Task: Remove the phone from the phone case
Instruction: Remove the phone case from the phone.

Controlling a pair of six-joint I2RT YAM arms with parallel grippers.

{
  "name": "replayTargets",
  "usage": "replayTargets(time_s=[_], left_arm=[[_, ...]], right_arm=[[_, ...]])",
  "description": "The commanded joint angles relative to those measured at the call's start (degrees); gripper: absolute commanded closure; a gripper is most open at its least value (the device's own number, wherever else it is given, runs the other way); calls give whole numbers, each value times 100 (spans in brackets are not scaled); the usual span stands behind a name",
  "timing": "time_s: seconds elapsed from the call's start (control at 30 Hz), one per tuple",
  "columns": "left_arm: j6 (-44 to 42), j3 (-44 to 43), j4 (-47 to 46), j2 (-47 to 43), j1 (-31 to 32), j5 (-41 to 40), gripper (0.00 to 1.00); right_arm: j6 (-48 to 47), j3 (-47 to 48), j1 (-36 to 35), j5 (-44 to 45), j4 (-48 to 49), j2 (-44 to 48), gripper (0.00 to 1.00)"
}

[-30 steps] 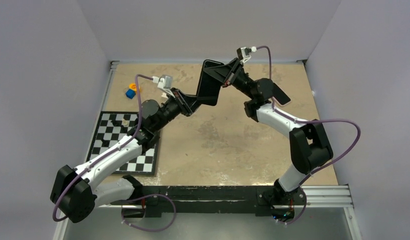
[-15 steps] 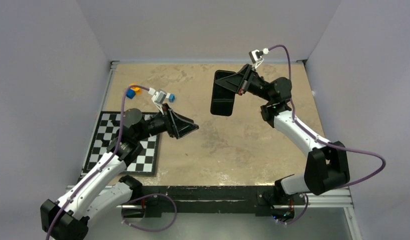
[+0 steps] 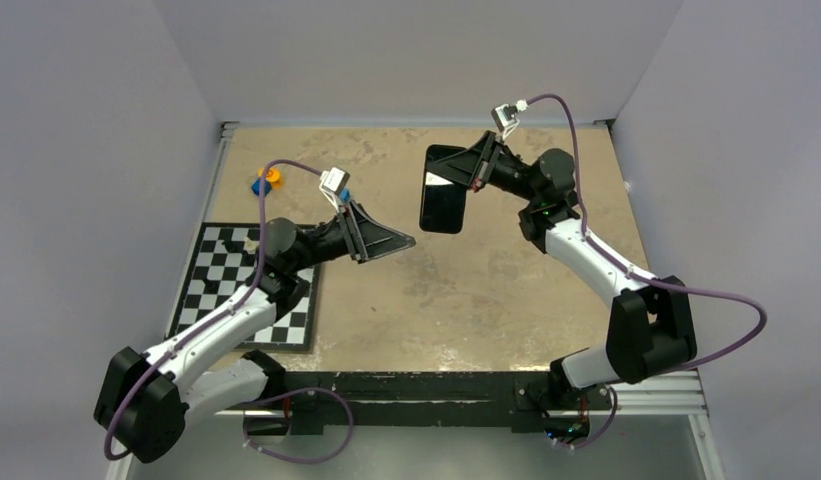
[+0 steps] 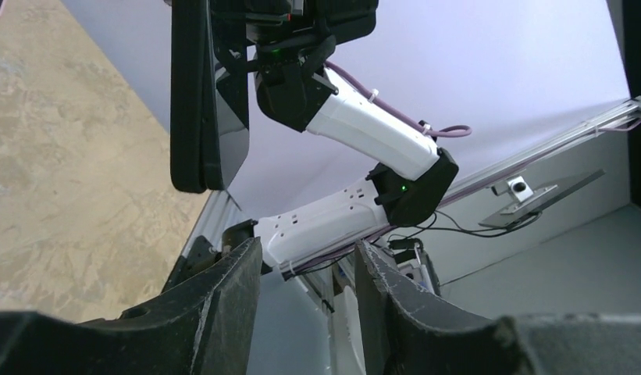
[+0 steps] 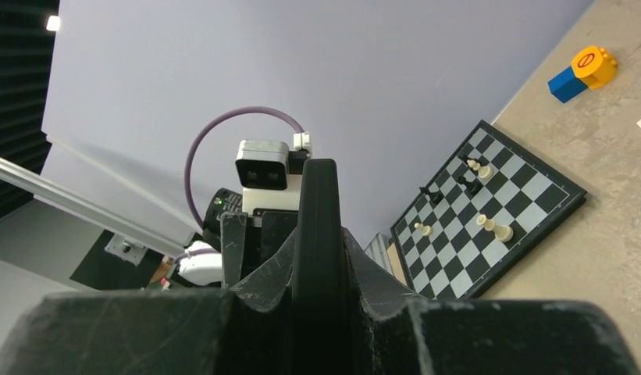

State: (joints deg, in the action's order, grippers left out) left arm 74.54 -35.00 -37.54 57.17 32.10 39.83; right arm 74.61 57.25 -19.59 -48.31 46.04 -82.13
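The right hand point(image 3: 473, 170) clamps the black slab-shaped phone point(image 3: 443, 207), seemingly still inside its black phone case point(image 4: 186, 117), above the middle of the tan counter point(image 3: 436, 300). The left hand point(image 3: 404, 241), parted and empty, has released it and pulled back; separation remains undone.

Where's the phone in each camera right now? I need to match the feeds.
Top external: phone, upper centre, held by the right gripper.
Left wrist: phone top left, edge-on.
Right wrist: phone centre, edge-on, clamped.
Shared landmark: chessboard, left in the top view, right in the right wrist view; absent from left wrist.
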Motion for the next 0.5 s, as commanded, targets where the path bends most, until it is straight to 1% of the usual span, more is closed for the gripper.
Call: replayTargets(time_s=[0.0, 0.17, 0.3, 0.47], left_arm=[[761, -414, -1317, 483, 129, -156, 49], [910, -431, -1586, 811, 138, -235, 50], [819, -434, -1473, 894, 144, -331, 51], [606, -443, -1255, 943, 144, -330, 53]], right_arm=[[95, 223, -52, 248, 204, 131, 100], [80, 249, -79, 252, 165, 162, 100], [93, 251, -136, 252, 189, 162, 100], [315, 185, -164, 245, 449, 155, 100]])
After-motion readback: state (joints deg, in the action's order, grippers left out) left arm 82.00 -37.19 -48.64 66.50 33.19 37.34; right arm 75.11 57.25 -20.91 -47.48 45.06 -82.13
